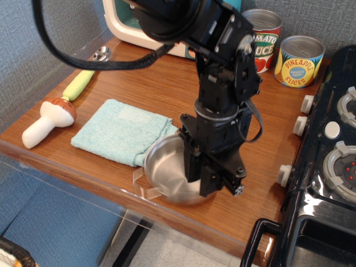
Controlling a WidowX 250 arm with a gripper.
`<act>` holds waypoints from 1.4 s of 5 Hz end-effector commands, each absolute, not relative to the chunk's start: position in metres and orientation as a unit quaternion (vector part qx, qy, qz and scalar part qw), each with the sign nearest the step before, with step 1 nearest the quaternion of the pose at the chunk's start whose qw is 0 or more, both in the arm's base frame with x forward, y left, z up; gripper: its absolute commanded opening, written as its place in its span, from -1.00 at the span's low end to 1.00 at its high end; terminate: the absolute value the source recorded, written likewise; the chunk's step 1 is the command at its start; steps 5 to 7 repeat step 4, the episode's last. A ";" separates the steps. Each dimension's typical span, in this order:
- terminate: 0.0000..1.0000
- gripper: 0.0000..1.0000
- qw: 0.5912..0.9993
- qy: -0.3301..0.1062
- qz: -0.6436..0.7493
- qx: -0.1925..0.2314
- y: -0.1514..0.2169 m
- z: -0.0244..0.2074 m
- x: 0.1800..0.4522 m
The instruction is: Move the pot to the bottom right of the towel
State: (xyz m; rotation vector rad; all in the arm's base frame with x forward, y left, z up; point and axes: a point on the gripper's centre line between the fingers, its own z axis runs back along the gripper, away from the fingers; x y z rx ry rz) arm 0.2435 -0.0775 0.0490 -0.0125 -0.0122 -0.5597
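The small shiny steel pot [167, 173] is at the front of the wooden table, just off the bottom right corner of the aqua towel [119, 132]. It looks blurred, and its wire handle [142, 179] points toward the front edge. My black gripper [199, 183] comes down from above and is shut on the pot's right rim, which it hides. The pot's left rim touches or slightly overlaps the towel's corner; I cannot tell which.
A toy mushroom [47, 118] and a green-handled spoon [82, 78] lie left of the towel. A toy microwave [158, 25] stands at the back, with a tomato can [266, 38] and a pineapple can [299, 60]. A black stove [328, 167] fills the right. The table's front edge [167, 208] is close to the pot.
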 end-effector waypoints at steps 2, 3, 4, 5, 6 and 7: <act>-1.00 1.00 0.971 -0.147 -0.187 0.004 -0.073 0.128 0.236; -1.00 1.00 0.971 -0.147 -0.187 0.004 -0.073 0.128 0.236; 1.00 1.00 0.971 -0.147 -0.187 0.004 -0.073 0.128 0.236; 1.00 1.00 0.971 -0.147 -0.187 0.004 -0.073 0.128 0.236; 1.00 1.00 0.971 -0.147 -0.187 0.004 -0.073 0.128 0.236; 1.00 1.00 0.971 -0.147 -0.187 0.004 -0.073 0.128 0.236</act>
